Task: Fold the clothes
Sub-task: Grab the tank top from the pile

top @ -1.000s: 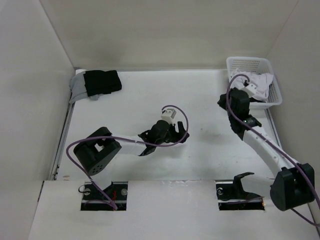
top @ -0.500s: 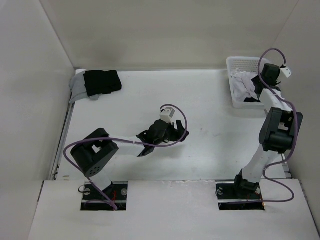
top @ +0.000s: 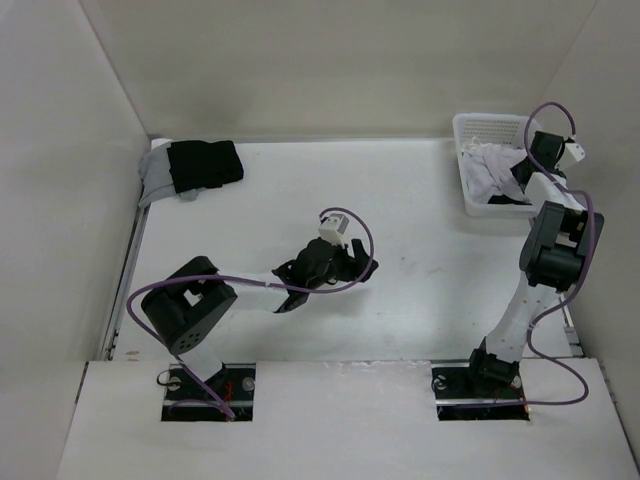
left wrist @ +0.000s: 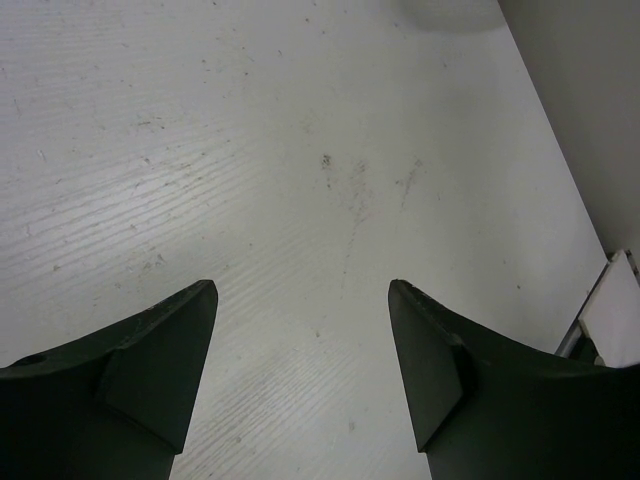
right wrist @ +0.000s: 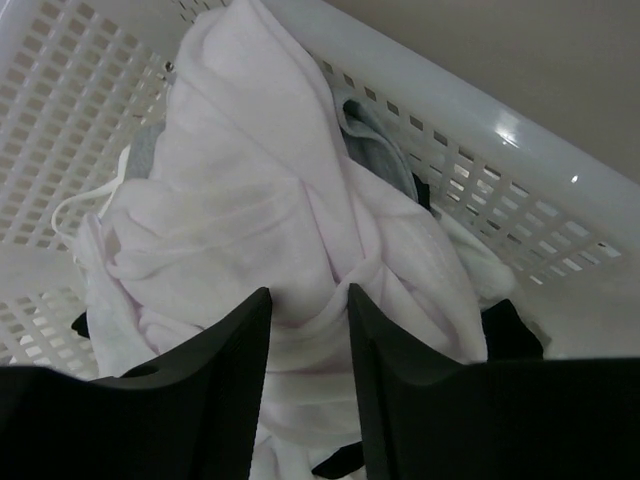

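The left jaws [left wrist: 300,290] hang wide apart with nothing between them. Only bare tabletop [left wrist: 300,120] lies under and ahead of them, which looks like a parked pose over the spot where the folding would be done.

The right jaws [right wrist: 308,292] are partly parted and point down into the basket [right wrist: 480,110]. The white garment [right wrist: 250,200] is bunched in a heap there, not yet out on the tabletop. One ridge of its cloth runs straight into the gap between the jaws, so they seem lined up to pinch that fold and lift. No firm grip shows. Grey cloth [right wrist: 385,150] peeks out beyond the jaws, behind the heap, so a deep bite risks taking both.

Far to the left of both jaws, a black garment [top: 205,163] lies folded on a grey one [top: 155,172], well clear of the working area.
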### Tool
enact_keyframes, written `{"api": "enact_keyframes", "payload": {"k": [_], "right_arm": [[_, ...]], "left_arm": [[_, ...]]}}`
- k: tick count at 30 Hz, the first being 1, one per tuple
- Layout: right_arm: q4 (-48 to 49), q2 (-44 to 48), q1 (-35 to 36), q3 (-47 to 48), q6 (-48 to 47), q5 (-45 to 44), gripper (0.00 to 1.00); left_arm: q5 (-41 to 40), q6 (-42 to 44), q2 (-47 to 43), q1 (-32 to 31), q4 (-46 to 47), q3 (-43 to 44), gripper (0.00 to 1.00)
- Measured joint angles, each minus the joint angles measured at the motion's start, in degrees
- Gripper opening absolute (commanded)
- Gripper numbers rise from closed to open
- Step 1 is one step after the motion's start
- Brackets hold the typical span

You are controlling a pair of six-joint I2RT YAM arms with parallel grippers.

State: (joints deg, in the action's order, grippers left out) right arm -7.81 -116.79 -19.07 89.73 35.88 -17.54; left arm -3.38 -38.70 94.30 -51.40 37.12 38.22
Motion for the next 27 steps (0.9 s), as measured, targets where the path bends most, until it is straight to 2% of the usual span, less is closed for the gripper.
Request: {"api": "enact_keyframes", "payload": {"k": [1,3,5,11,17,21,27], "right_arm": [[-0.2,-0.2,-0.1,0.0,0.5,0.5,0.22],[-0.5,-0.3,-0.4,0.0,1.3,1.5,0.08],[-0.4,-0.4,-0.8,-0.1,2.5,3.3,0.0],[5.5,3.6,-1.0,-7.0,4.5,6.0,0.0],[11.6,20.5,2.0,-16.9,4.9,5.2,0.0],[17.2,38.1,9.3,-22.5,4.8,3.7,0.0],[20.7,55.0,25.1,-23.5,2.2,3.4,0.01]], "left_arm": [[0.0,0.0,0.0,0.0,0.0,0.0,0.68],[0.0,0.0,0.0,0.2,0.0,0.0,0.68],[0.1,-0.1,0.0,0.3,0.1,0.0,0.68],[0.3,-0.3,0.0,0.4,0.4,0.0,0.68],[0.4,-0.3,0.0,0.7,0.5,0.0,0.68],[0.3,-0.3,0.0,1.7,0.9,-0.5,0.67],[-0.5,-2.1,-1.9,5.3,0.3,-2.6,0.67]]}}
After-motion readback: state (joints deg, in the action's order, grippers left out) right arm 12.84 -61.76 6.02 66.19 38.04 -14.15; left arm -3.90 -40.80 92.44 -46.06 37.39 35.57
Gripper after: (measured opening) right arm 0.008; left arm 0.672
